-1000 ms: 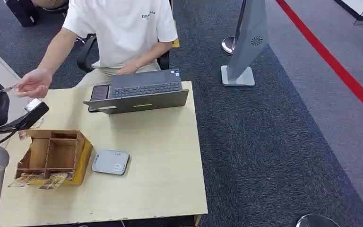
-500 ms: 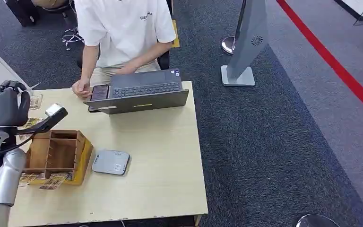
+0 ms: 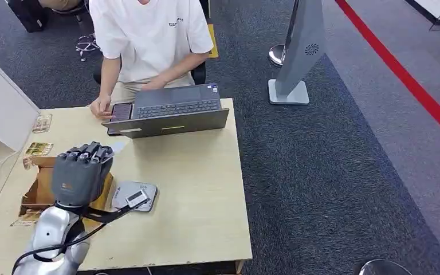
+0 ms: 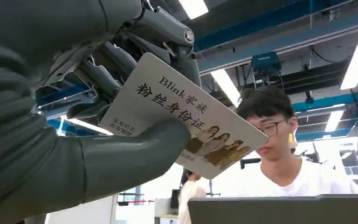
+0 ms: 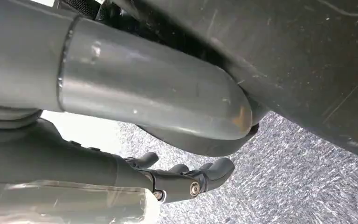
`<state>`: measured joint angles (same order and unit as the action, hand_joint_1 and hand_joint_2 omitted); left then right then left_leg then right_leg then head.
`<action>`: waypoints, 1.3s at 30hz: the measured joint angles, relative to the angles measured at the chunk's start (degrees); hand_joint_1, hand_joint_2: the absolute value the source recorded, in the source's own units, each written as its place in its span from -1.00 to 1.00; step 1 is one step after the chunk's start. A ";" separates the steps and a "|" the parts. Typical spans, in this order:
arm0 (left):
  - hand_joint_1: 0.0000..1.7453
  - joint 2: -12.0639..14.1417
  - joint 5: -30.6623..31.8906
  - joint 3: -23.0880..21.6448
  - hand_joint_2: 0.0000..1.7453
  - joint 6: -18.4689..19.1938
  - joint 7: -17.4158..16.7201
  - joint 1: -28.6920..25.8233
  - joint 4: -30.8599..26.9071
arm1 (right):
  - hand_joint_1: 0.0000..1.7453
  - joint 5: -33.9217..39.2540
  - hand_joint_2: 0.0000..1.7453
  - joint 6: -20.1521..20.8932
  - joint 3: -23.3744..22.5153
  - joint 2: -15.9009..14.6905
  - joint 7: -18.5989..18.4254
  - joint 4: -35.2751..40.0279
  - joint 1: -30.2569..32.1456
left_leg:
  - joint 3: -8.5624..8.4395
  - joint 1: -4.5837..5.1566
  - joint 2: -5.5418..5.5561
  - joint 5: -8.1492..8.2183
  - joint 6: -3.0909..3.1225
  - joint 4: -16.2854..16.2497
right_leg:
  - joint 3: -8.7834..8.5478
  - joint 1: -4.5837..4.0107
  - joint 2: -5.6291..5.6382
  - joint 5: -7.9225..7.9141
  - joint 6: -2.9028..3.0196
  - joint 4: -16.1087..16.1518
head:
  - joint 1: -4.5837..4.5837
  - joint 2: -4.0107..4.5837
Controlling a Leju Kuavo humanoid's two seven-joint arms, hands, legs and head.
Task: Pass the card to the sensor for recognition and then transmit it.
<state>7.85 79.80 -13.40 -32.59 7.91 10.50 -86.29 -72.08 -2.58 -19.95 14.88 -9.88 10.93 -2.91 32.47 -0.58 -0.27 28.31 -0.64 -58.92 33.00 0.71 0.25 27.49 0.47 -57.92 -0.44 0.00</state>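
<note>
Gripped a glossy printed card [image 4: 186, 116] in left hand [image 3: 80, 175], covering wooden organiser [image 3: 34, 195]; right hand's [image 5: 186, 179] grasp unclear.

Bench [image 3: 195, 217]: pale wood-look laminate, smooth, matt
Organiser box [image 3: 37, 192]: brown cardboard or thin wood, matt
Sensor [image 3: 134, 196]: grey plastic, smooth, slight sheen
Laptop [image 3: 169, 112]: dark grey metal-look shell, matt
Card [image 4: 186, 116]: white printed card, smooth, faintly glossy
Left hand [image 3: 80, 175]: grey matt plastic cover, darker fingers [image 4: 168, 28] with metal pins
Floor [image 3: 332, 172]: dark rough carpet, glossy red stripe at 1 o'clock
Person's shirt [image 3: 149, 34]: white cloth
</note>
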 joint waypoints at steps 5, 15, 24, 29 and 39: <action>1.00 -0.37 -0.35 -0.94 1.00 0.00 0.00 -1.37 -1.62 | -1.00 0.00 -1.00 -0.11 -0.05 0.00 0.00 -0.07 -0.01 | -0.01 -0.01 0.00 -0.08 0.00 0.00 | -0.01 -0.01 -0.01 -0.02 0.01 -0.03 | 0.00 0.00; 1.00 -0.55 -4.70 -0.59 1.00 6.43 -3.80 -4.98 1.25 | -1.00 -0.72 -1.00 -0.59 -0.53 0.00 1.11 -0.13 0.02 | 0.04 -0.01 0.06 -0.08 0.00 0.00 | -0.01 -0.01 -0.04 -0.01 0.00 -0.02 | 0.00 0.00; 1.00 -0.94 -1.57 2.69 1.00 6.62 -5.14 -3.70 12.44 | -1.00 -2.12 -1.00 0.33 -0.88 0.00 1.62 -0.13 0.02 | 0.03 -0.01 0.06 -0.09 0.01 0.00 | 0.00 -0.01 -0.04 -0.01 0.00 -0.03 | 0.00 0.00; 1.00 -1.27 -1.09 2.95 1.00 6.49 -5.16 -2.87 16.91 | -1.00 -2.51 -1.00 0.35 -0.88 0.00 1.62 -0.13 0.02 | 0.04 -0.01 0.06 -0.09 0.02 0.00 | 0.00 -0.01 -0.04 -0.02 0.00 -0.02 | 0.00 0.00; 1.00 -3.34 1.84 2.95 1.00 5.07 -4.94 -1.12 22.71 | -1.00 -3.13 -1.00 0.50 -0.88 0.00 1.70 -0.13 0.01 | 0.04 -0.01 0.07 -0.09 0.02 0.00 | 0.00 -0.01 -0.05 -0.02 -0.01 -0.02 | 0.00 0.00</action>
<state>4.50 81.64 -10.45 -27.52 2.97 9.38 -63.58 -75.21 -2.08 -20.83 14.88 -8.17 10.80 -2.90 32.51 -0.59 -0.19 28.22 -0.62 -58.92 33.00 0.71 0.20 27.47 0.46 -57.94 -0.44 0.00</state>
